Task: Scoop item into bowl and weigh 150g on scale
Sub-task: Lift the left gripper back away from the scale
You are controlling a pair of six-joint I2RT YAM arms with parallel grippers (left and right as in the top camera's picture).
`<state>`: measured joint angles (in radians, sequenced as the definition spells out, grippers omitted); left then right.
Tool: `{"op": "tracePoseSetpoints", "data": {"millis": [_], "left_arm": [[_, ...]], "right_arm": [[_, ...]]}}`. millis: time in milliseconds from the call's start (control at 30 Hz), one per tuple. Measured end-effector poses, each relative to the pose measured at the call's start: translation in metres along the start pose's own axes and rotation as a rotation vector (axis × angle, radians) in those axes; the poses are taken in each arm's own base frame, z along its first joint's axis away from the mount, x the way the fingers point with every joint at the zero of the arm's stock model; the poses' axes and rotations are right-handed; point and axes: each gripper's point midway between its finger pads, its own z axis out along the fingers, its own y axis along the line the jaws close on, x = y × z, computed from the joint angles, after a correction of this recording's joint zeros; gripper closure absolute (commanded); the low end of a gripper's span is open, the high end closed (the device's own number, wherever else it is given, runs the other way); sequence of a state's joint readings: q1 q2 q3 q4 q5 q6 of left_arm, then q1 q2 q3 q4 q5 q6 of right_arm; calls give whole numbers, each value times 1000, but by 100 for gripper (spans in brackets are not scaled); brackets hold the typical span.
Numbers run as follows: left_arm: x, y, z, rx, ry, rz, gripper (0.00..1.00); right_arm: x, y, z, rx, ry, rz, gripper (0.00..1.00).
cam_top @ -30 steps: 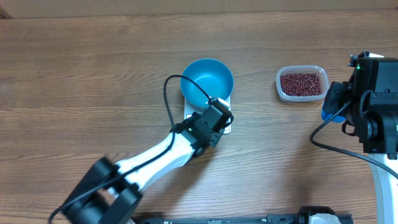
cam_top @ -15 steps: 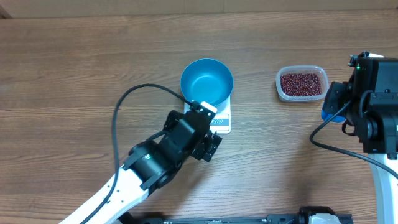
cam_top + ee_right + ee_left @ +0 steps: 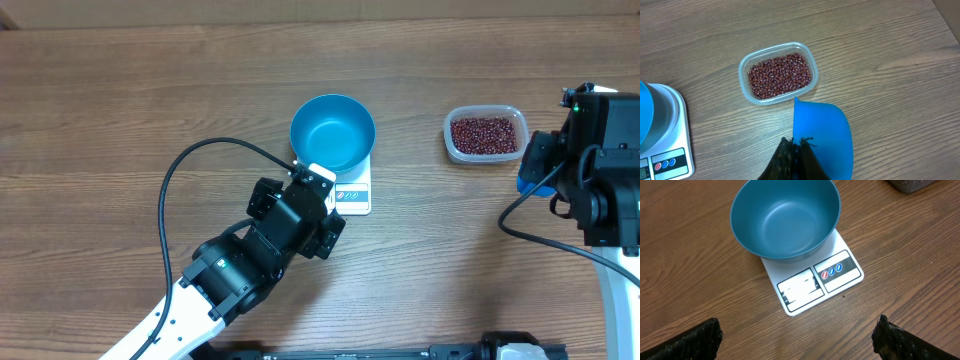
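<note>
From above, the bowl (image 3: 333, 132) sits empty on the scale (image 3: 353, 197), and the beans (image 3: 485, 134) all lie in the clear tub (image 3: 448, 140) well apart from it, so I judge scooping has not begun. The left wrist view shows the left gripper (image 3: 797, 347) spread wide, gripping nothing, just in front of the scale, whose display is unreadable. In the right wrist view the right gripper (image 3: 795, 155) is clenched on the handle of the scoop (image 3: 822, 132) near the tub; next it must dip into the beans and carry a load to the bowl
</note>
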<state>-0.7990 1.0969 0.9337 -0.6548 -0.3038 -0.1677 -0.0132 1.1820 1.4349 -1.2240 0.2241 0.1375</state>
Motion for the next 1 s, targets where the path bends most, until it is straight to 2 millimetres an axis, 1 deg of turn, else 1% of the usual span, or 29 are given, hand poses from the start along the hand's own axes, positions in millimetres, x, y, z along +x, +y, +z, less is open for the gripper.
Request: {"op": "tracePoseSetpoints", "data": {"millis": [133,233,300,1000], "left_arm": [[-3,1,-1,-6,-10,4,1],[-19,3,-8,-15,-51,-2,1],[-24,4,-11,-17,-67,-7,1],[-26,5,-12,-19,-72,-8,0]], "right_arm": [[0,0,0,0,0,0,96],[0,0,0,0,0,0,96],[0,0,0,0,-2,0,96],[0,2,3,-7,6,-1,96]]}}
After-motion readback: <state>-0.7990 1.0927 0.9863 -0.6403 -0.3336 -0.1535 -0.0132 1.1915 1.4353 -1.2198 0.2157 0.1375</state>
